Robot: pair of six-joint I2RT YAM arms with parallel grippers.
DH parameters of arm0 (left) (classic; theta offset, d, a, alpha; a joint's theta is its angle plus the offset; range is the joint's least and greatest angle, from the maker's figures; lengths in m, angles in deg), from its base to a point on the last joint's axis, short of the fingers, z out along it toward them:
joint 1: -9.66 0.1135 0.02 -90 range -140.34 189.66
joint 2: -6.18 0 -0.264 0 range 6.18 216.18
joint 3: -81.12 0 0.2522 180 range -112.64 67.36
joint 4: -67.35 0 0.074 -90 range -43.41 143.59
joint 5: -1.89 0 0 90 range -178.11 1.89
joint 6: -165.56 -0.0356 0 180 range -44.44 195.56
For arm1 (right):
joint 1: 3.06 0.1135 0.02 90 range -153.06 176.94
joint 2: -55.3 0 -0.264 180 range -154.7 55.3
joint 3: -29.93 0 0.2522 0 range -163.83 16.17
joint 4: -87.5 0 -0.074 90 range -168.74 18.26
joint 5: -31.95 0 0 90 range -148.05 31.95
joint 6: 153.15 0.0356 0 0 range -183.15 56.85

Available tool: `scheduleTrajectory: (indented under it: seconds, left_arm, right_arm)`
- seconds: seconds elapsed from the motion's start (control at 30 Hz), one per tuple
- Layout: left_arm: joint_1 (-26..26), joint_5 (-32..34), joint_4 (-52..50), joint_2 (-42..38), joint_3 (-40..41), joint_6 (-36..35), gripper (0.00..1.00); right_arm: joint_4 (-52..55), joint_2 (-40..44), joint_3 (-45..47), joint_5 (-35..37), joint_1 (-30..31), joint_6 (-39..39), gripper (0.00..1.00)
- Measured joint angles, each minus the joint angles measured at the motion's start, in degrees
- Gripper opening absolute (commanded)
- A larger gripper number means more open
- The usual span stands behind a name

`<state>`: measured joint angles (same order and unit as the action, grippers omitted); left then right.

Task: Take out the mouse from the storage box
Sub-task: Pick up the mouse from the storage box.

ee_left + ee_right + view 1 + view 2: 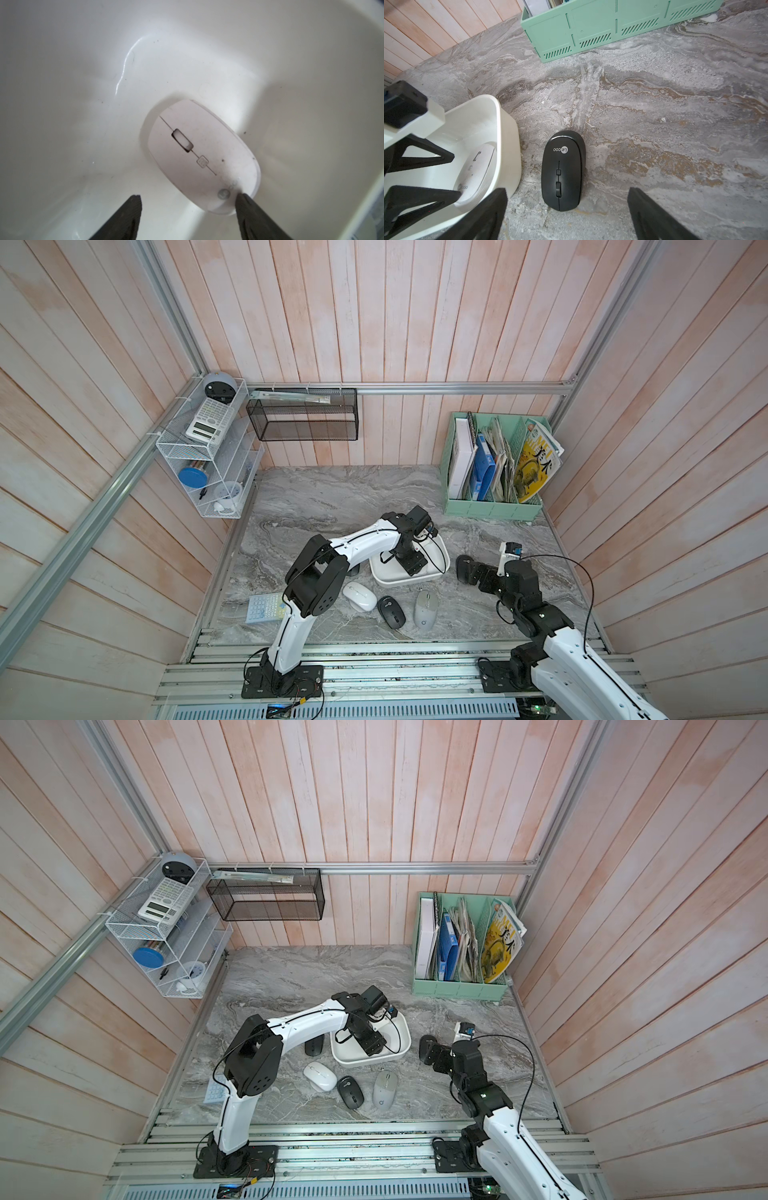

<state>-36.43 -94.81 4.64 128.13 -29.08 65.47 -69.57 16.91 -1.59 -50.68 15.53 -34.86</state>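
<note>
**A:** In the top views, how many mice are there?

**B:** There are five on the grey marbled tabletop [316,497]. A white oval mouse [360,596], a dark grey oval mouse [391,612] and a pale grey mouse [427,609] lie in a row in front of the one shallow white plastic storage box [444,558]. A black mouse [462,567] lies to its right. In a top view a fifth dark mouse [313,1045] shows beside the box, under the left arm. The left gripper [412,565] points down into the box and hides what is in it.

**A:** And the left wrist view?

**B:** It shows one flat white wireless mouse [199,153] on the box floor. The left gripper's two black fingers [128,216] stand partly apart and hold nothing. One tip meets the mouse's rear end beside the logo, and the other hangs over bare floor next to it. Most of the mouse lies ahead of the tips, not between them.

**A:** What about the right wrist view?

**B:** The right gripper [566,189] is spread wide and empty. The black mouse lies on the tabletop between its fingers and touches neither. The box stands just beside that mouse. Inside it, the left gripper's tips are at the logo end of the white mouse.
</note>
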Motion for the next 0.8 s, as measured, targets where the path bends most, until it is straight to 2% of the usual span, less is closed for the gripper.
scheduleTrajectory:
  seconds: [0.5,0.63,0.8]
  left_arm:
    - [2.97,4.20,3.72,0.68,-0.94,2.75,0.76]
    - [2.91,4.13,5.01,0.17,0.00,2.58,0.80]
    - [1.90,3.10,4.79,0.04,0.15,2.58,0.80]
  right_arm:
    - [-0.24,-0.87,-0.17,0.00,0.00,0.00,0.98]
    - [-0.37,-1.38,-0.20,0.00,0.00,0.02,0.97]
    - [-0.46,-1.70,-0.20,-0.02,0.00,0.02,0.97]
